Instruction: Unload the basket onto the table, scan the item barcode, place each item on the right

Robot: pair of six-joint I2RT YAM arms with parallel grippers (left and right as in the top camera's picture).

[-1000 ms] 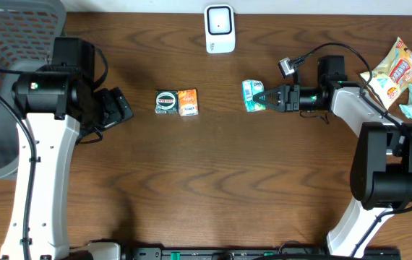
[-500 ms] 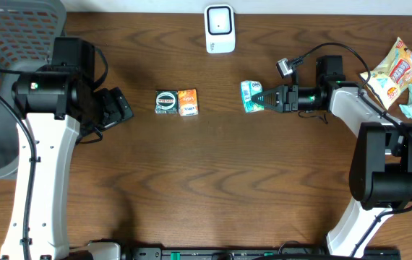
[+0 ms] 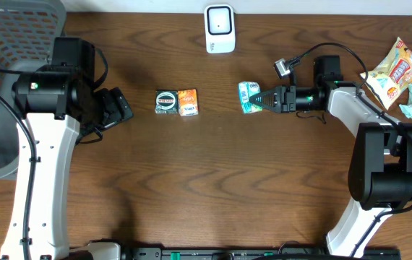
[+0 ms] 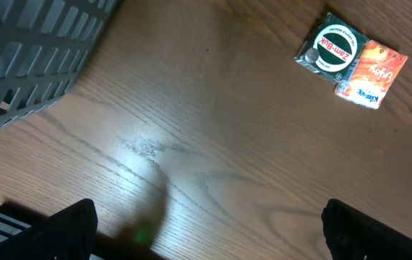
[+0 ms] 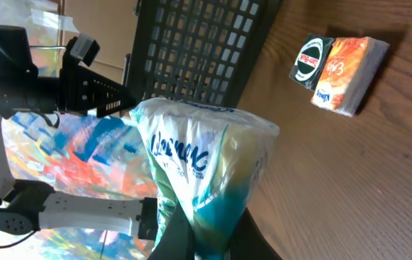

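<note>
Currently, step in hand: present the packet (image 3: 248,97) to the scanner (image 3: 220,29). Judgement: the wrist should turn slowly until the barcode faces the scanner window, then pause. No barcode is visible in any view, so which face carries it cannot be told. The grip sits on 1 end only, so the soft pack may flop; a slow move seems wise.

Right end effector (image 3: 262,97): fingers pinched together on the packet's lower end, with the printed body standing above them in the wrist view.

Left end effector (image 4: 206,231): fingers wide apart, holding nothing, hovering over bare worktop (image 3: 213,180).

Packet position: mid-worktop, below and right of the scanner, near it but apart. Green tin (image 3: 167,102) and orange pack (image 3: 188,102) lie touching, further left.
</note>
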